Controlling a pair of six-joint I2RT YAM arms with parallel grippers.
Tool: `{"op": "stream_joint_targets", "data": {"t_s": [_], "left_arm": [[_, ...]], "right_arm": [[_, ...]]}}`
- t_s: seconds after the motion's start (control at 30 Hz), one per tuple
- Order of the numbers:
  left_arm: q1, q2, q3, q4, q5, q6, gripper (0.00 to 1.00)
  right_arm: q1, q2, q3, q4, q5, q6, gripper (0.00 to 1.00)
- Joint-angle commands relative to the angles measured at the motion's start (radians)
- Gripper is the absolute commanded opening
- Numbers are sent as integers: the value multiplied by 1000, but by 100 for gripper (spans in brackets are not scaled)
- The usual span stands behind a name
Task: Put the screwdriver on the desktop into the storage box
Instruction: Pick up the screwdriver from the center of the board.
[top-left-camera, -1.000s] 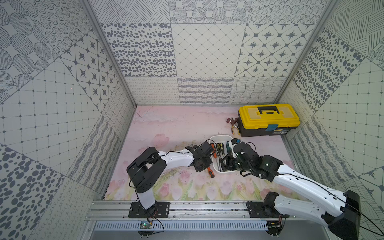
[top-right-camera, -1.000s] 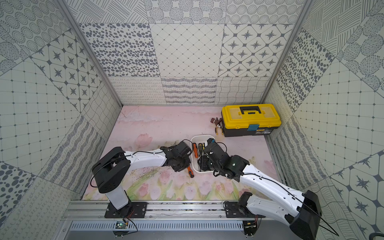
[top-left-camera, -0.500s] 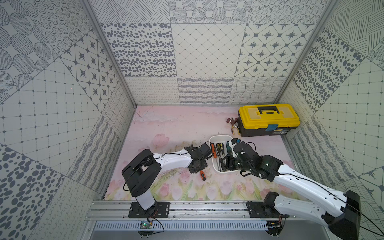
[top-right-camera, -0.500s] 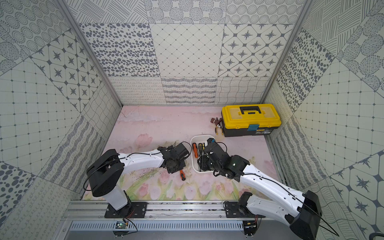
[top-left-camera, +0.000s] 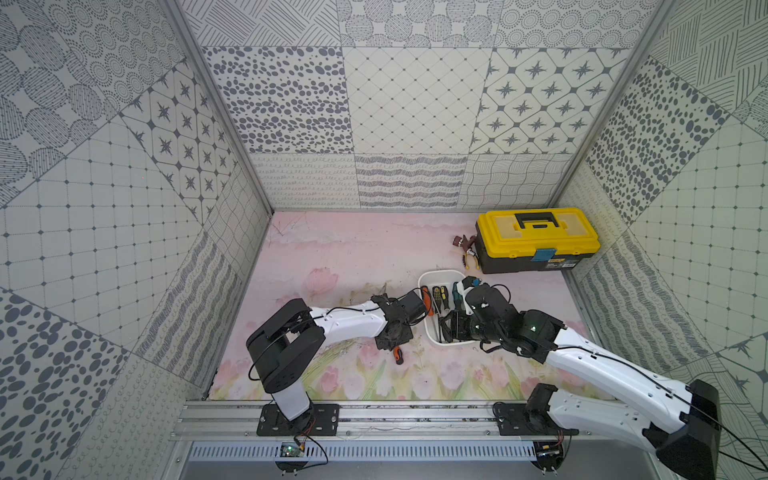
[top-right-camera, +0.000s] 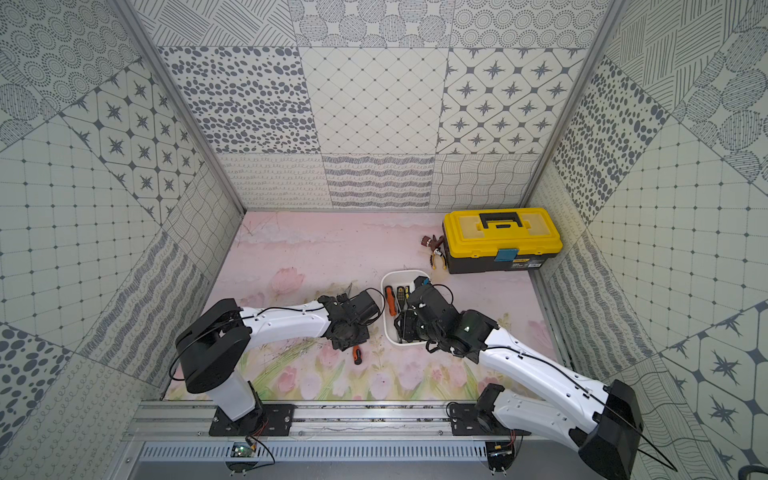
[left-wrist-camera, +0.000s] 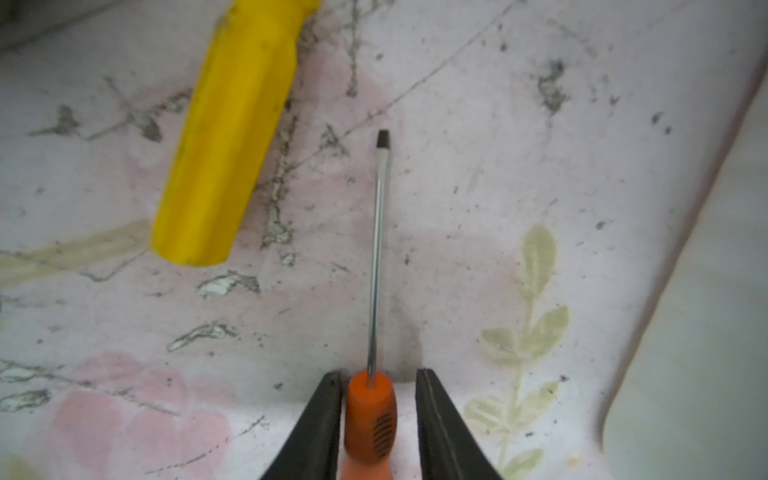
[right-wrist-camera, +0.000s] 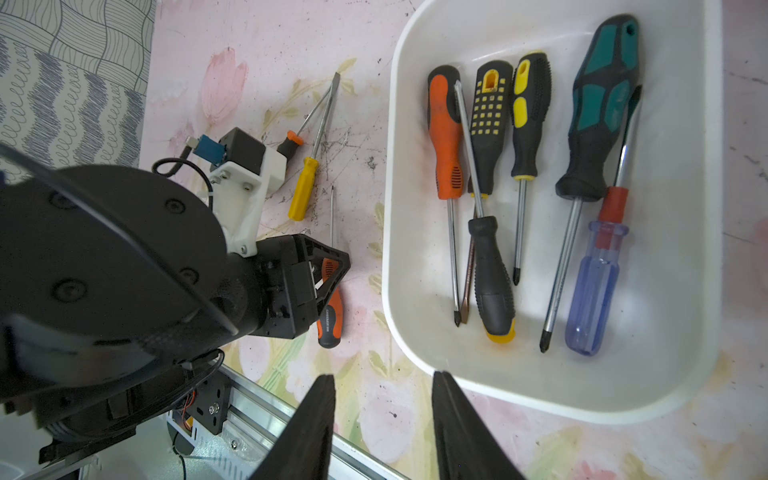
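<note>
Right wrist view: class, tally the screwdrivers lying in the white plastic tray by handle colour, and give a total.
Orange-and-black-handled screwdriver: 1
Black-and-yellow-handled screwdrivers: 3
Teal-and-black-handled screwdriver: 1
Clear blue-handled screwdriver: 1
Total in the white plastic tray: 6

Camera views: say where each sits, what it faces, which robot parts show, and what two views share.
Top views: high over the rail, looking down on desktop, storage box, toolbox; left arm and right arm show.
Left wrist: low over the desktop, facing the orange screwdriver; only the open left gripper shows.
Right wrist: above the storage box, facing its screwdrivers; open right gripper and left arm show.
Shared: both wrist views show the orange screwdriver and yellow screwdriver.
</note>
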Motion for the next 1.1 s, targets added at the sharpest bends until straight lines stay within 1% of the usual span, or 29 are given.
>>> {"op": "stream_joint_targets", "data": {"t_s": [0.0,0.07,0.1,0.23,0.37,0.47,0.53,0.57,0.67,0.73,0.83,0.9,0.97,1.07], "left_arm": [[0,27,-25,-39,-26,23,22],[1,23,-26,-40,-24,20,12],[1,17,-25,-44,-22,20,9],[1,-14,6,-82,-49,41,0],[-1,-104,53,-128,-102,74,0],[0,-199,53,-110,-132,94,0],[0,-271,39,-64,-120,120,0],[0,-314,20,-23,-100,136,0],[8,-443,-72,221,15,190,0],[21,-514,-128,365,106,200,0],[39,-595,-188,535,189,194,0],[58,-636,-233,653,248,177,0],[78,-657,-280,778,311,138,0],[106,-652,-336,957,419,70,0]], "right_arm": [[4,-4,22,21,6,1,44],[4,1,39,2,4,1,44],[4,1,50,-7,2,1,44],[4,-35,52,-9,-6,19,44],[5,-63,48,-6,-17,17,47],[3,-62,37,29,-40,18,49],[1,-53,41,52,-72,12,52],[-1,-51,41,71,-92,9,54],[-14,-59,12,167,-179,14,63],[-37,-66,-14,243,-264,28,67],[-57,-84,-50,342,-350,39,72],[-64,-101,-83,406,-391,51,75],[-74,-109,-110,468,-438,64,76],[-83,-122,-148,553,-486,89,78]]}}
